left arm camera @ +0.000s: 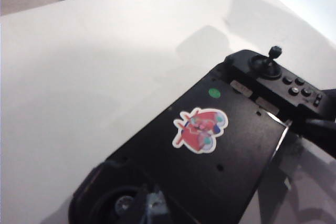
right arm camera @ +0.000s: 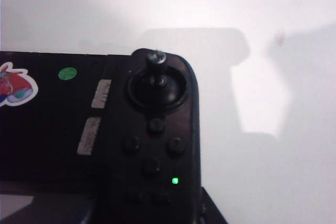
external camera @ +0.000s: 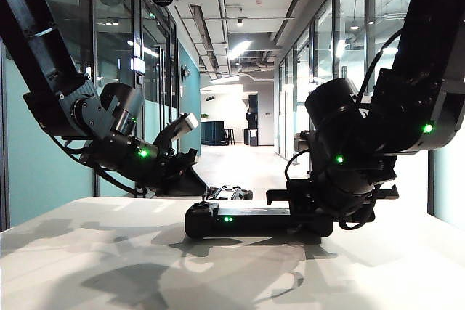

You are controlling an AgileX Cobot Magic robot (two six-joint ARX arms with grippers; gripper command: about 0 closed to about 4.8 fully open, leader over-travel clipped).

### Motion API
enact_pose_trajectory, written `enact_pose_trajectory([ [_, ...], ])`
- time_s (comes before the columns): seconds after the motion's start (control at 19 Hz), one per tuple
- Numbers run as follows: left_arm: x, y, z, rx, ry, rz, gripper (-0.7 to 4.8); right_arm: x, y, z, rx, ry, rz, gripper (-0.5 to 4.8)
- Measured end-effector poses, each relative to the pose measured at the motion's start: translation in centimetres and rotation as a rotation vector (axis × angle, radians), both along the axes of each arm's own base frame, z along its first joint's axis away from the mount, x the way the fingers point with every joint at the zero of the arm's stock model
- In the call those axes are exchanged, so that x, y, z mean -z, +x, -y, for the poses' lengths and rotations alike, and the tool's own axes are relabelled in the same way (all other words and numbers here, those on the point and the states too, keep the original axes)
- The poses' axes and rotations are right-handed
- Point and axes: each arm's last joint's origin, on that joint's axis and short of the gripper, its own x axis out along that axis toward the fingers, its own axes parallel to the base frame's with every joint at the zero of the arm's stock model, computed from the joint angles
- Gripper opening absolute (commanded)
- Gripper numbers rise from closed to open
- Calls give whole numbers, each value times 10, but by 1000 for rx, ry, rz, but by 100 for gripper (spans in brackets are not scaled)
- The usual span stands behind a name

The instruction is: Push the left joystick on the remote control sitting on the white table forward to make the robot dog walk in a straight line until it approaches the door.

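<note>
Remote control [external camera: 258, 220] lies flat mid white counter [external camera: 109, 266], green lights lit, red-white sticker [left arm camera: 199, 129] on its top. Left joystick shows under left end effector's tip; the other stick [right arm camera: 156, 59] shows, upright at the pad's far end. Robot dog [external camera: 229, 194] low on corridor floor just behind the remote. Left end effector [external camera: 190, 176] hovers above remote's left end, closed. Right end effector [external camera: 320, 205] sits at remote's right end, jaws hidden, grip unclear

Matt blk plastic remote control [right arm camera: 58, 145]; smooth matt white table [left arm camera: 79, 93].
</note>
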Motion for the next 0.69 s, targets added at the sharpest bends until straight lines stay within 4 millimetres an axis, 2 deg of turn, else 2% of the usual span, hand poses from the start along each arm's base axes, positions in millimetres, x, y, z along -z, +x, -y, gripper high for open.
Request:
enact_pose_trajectory([
  [0.69,1,2,0,-63,35,25,-6,0,0,0,0,2,4,202],
])
